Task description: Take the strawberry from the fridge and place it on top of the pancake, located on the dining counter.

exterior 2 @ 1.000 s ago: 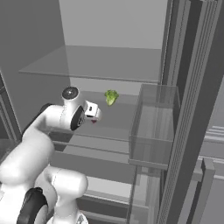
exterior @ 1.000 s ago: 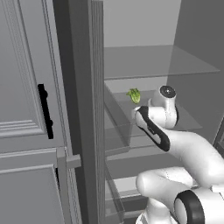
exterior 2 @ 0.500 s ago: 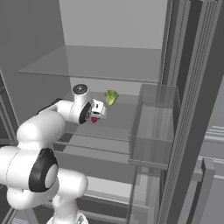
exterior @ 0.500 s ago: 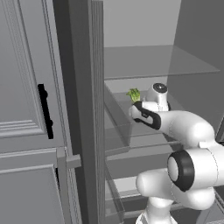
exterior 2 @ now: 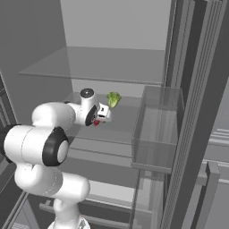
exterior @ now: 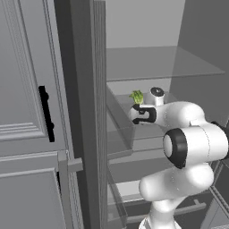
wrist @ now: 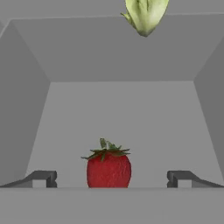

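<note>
Inside the fridge (exterior 2: 197, 112), on the middle shelf (exterior 2: 120, 123), the pincer (wrist: 109, 178) stands fully open with nothing held. One strawberry (wrist: 109, 168) lies on its side on that shelf, green cap toward the back, directly ahead of the pincer and centred between its two fingertips (wrist: 43, 178), with clear space on either side and no contact visible. From the right base view the strawberry (exterior 2: 96, 122) appears as a red speck just under the pincer (exterior 2: 103, 112). Its long axis runs front to back, across the line along which the fingertips would close. Judgement: the berry lies where a short straight advance, then closing, should take it at its widest part.

Count: one strawberry; one leafy green item (wrist: 145, 15), farther back on the shelf, beyond the strawberry and apart from it; one arm; several clear door bins (exterior 2: 156, 134).
</note>
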